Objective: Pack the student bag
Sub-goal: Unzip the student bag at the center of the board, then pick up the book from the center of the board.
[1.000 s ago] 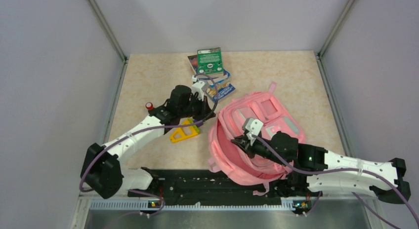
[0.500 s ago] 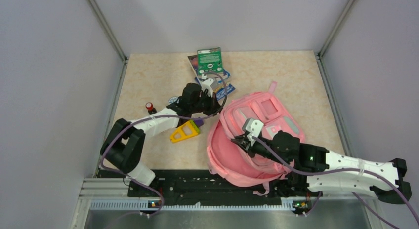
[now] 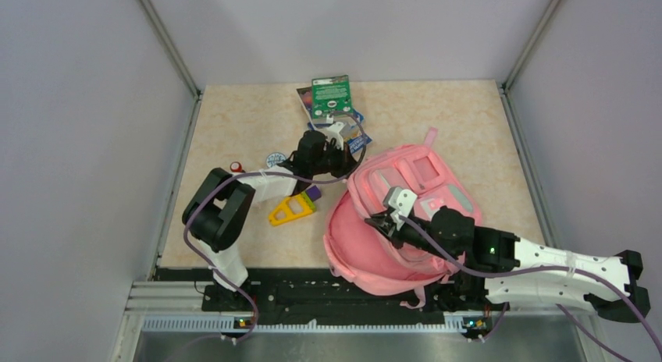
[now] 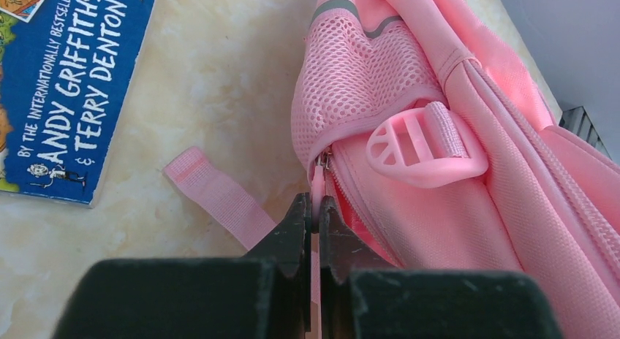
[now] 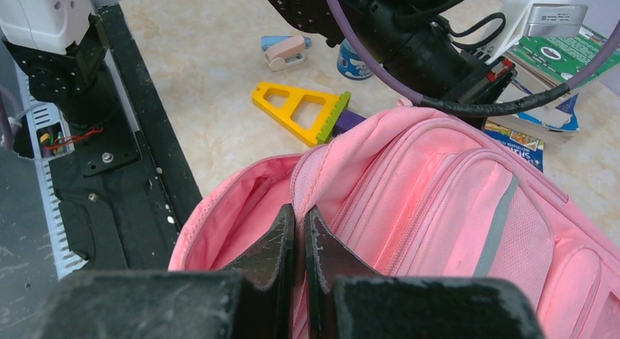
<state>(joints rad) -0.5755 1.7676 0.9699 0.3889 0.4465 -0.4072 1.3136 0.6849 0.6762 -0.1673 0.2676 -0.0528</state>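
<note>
The left claw point(image 4: 313, 213) is pressing its two black fingers together on a thin pink zip-pull tab point(image 4: 317, 180) at the side of the student bag point(image 4: 468, 229), a large soft pink fabric backpack with pale grey strips. Just above the tab a pink mesh side pocket point(image 4: 358, 76) is puffing outward; whether it is holding anything cannot be told. Beside it a pink plastic buckle point(image 4: 424, 145) is lying against the fabric. A loose pink strap end point(image 4: 216, 193) is trailing over the beige marbled counter point(image 4: 212, 76). A blue paperback book point(image 4: 66, 83) is lying flat near it, apart from the bag.

The right claw point(image 5: 296, 221) is clamping shut on the rim of the bag's open main compartment point(image 5: 234, 207). That mouth is gaping toward the arms' bases, and the part of the inside that is showing is plain pink lining.

Seen from above, the bag is lying on its back with its front pockets upward, right of centre on the counter and close to the near edge. Outside it, to the left, a yellow triangular plastic ruler point(image 3: 290, 210) with a purple end and a small round blue-and-white tin point(image 3: 275, 159) are resting on the counter. A green-covered book point(image 3: 329, 95) is topping a small stack at the far side.
</note>
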